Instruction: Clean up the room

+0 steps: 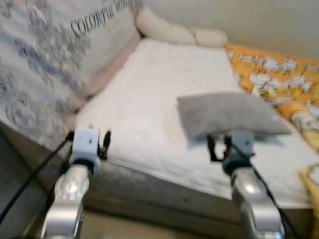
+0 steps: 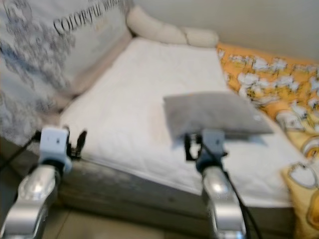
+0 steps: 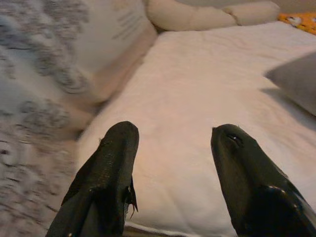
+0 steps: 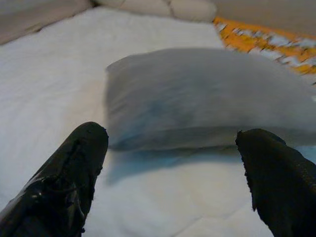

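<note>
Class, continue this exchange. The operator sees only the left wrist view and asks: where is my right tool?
Observer: The right tool is open, facing the flat grey fabric pillow just ahead of it.
Operator: What lies beyond that pillow?
Observer: An orange blanket with white cartoon prints, along the bed's right side.
Operator: And my left tool?
Observer: The left tool sits at the near edge of the white quilted mattress, level with the right one.

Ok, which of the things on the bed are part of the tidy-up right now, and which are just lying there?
In the job:
- grey pillow, lying loose on the white mattress
- right gripper, open, aimed at the pillow, not touching it
- left gripper, open, over the mattress edge

Just lying about:
- orange blanket
- cream bolster at the far end
- patterned cushion along the left side
</note>
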`<state>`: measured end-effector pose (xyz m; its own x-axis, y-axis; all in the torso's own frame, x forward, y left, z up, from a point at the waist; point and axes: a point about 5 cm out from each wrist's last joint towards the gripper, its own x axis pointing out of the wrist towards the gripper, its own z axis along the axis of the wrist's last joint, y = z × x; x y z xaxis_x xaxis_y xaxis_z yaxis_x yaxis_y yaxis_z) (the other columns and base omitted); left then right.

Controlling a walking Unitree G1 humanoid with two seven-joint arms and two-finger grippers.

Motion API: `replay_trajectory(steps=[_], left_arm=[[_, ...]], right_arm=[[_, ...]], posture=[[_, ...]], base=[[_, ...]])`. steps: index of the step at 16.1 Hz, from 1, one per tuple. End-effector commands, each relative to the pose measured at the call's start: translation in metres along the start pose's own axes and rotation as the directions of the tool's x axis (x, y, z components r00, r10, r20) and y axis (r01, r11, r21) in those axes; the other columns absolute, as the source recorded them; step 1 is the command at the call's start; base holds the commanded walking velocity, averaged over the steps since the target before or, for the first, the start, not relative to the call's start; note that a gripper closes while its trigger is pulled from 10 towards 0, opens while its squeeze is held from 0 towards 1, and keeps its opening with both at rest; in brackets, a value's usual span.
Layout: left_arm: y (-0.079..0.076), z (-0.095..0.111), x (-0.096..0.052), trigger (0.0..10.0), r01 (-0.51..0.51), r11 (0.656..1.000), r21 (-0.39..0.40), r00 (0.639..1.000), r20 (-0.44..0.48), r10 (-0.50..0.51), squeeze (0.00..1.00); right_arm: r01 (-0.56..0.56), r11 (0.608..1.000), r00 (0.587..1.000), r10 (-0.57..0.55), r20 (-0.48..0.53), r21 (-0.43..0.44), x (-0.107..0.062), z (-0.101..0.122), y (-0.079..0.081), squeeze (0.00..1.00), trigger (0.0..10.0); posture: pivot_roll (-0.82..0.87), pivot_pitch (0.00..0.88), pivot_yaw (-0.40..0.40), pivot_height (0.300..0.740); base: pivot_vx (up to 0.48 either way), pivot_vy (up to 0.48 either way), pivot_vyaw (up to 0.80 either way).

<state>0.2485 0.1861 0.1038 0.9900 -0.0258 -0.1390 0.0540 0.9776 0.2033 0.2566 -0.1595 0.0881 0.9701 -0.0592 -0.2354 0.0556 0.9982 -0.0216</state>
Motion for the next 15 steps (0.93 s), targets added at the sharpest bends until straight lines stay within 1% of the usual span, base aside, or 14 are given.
replay_trajectory(steps=[1, 3, 5, 10, 15], left_arm=[[-0.0061, 0.0007, 0.0025, 10.0, 0.016, 1.0, -0.025, 1.0, -0.003, -0.016, 0.0], [-0.0044, 0.0073, 0.0059, 10.0, 0.0, 1.0, 0.0, 0.999, 0.044, 0.0, 0.0], [-0.0033, 0.008, 0.0064, 10.0, 0.003, 1.0, -0.018, 0.999, 0.052, -0.002, 0.0], [-0.002, 0.0072, 0.0068, 10.0, -0.001, 1.0, -0.025, 0.999, 0.053, 0.002, 0.0], [-0.0025, 0.0037, 0.0044, 10.0, 0.005, 1.0, -0.022, 0.999, 0.048, -0.004, 0.0]], right_arm=[[0.026, 1.0, 1.0, -0.026, -0.002, -0.003, 0.0008, -0.0005, -0.0065, 0.0, 10.0], [0.035, 0.999, 0.999, -0.035, 0.0, -0.024, 0.0039, -0.0003, -0.007, 0.0, 10.0], [0.015, 0.999, 1.0, -0.015, -0.001, -0.044, 0.0051, -0.0006, -0.0036, 0.0, 10.0], [0.002, 0.999, 1.0, -0.001, 0.007, -0.039, 0.0067, -0.0001, -0.0011, 0.0, 10.0], [0.002, 0.999, 1.0, -0.001, 0.014, -0.053, 0.0088, -0.0008, -0.0005, 0.0, 10.0]], posture=[[0.01, 0.0, -0.027, 0.74], [0.01, 0.0, -0.027, 0.74], [0.01, 0.0, -0.027, 0.74], [0.02, 0.0, -0.031, 0.74], [0.01, 0.0, -0.035, 0.74]], base=[[0.0, 0.0, 0.0], [0.0, 0.0, 0.0], [0.0, 0.0, 0.0], [0.415, 0.0, 0.0], [0.467, 0.0, 0.0]])
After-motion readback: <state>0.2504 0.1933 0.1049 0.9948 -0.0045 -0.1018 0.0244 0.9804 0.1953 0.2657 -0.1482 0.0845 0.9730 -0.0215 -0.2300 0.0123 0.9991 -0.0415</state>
